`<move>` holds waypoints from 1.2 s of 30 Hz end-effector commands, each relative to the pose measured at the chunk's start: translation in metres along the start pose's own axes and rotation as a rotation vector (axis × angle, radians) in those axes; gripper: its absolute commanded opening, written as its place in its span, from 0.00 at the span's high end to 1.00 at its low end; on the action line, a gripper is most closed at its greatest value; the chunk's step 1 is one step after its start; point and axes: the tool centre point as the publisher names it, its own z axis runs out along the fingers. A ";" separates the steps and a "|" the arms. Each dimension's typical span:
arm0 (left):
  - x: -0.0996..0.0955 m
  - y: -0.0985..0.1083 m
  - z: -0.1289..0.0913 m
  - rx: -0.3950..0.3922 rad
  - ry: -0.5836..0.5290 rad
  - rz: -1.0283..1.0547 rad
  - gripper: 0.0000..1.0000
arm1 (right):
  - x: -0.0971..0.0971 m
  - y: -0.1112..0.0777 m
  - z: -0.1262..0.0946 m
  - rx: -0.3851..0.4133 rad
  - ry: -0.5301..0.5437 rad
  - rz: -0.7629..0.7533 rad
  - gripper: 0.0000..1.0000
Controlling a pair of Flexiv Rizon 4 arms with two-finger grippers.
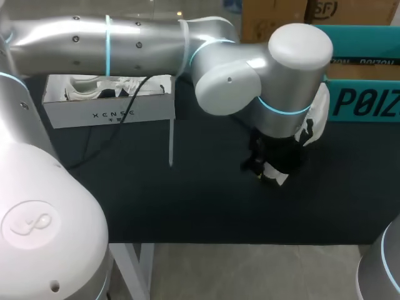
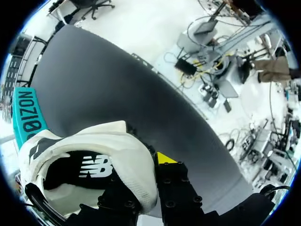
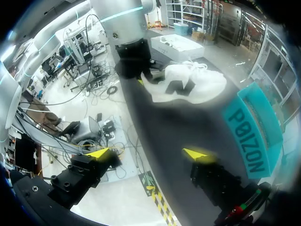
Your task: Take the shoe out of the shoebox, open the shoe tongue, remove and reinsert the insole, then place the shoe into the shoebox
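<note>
Two shoes: one white shoe [image 2: 94, 155] in my left pincer [image 2: 148, 167], and a second shoe [image 1: 81, 88] lying inside the shoebox [image 1: 109, 112]. One shoebox, one teal box [image 1: 365, 100].

The held shoe is low over the right far part of the worktop [image 1: 187, 200], just beside the teal box. I can't tell whether its sole touches the surface. The left arm comes in from the left and reaches past the middle. Its pincer is clamped on the shoe's wall at the opening. One yellow fingertip [image 2: 164, 157] shows outside the shoe; the other finger is hidden by it.

The shoebox sits at the far left, well apart from the held shoe, with open dark worktop between them. More open surface runs from the pincer to the near edge.

My right pincer [image 3: 146, 154] hangs off the worktop's edge, fingers spread wide and gripping nothing. The shoe is well ahead of it.
</note>
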 end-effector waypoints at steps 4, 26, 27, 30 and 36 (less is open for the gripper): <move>0.045 0.078 -0.023 0.006 -0.050 0.015 1.00 | 0.000 -0.001 0.001 0.002 -0.001 0.000 0.00; 0.110 0.193 -0.065 -0.142 0.055 0.026 1.00 | 0.000 -0.001 0.001 0.002 -0.001 0.000 0.00; 0.110 0.193 -0.065 -0.142 0.055 0.026 1.00 | 0.000 -0.001 0.001 0.002 -0.001 0.000 0.00; 0.110 0.193 -0.065 -0.142 0.055 0.026 1.00 | 0.000 -0.001 0.001 0.002 -0.001 0.000 0.00; 0.110 0.193 -0.065 -0.142 0.055 0.026 1.00 | 0.000 -0.001 0.001 0.002 -0.001 0.000 0.00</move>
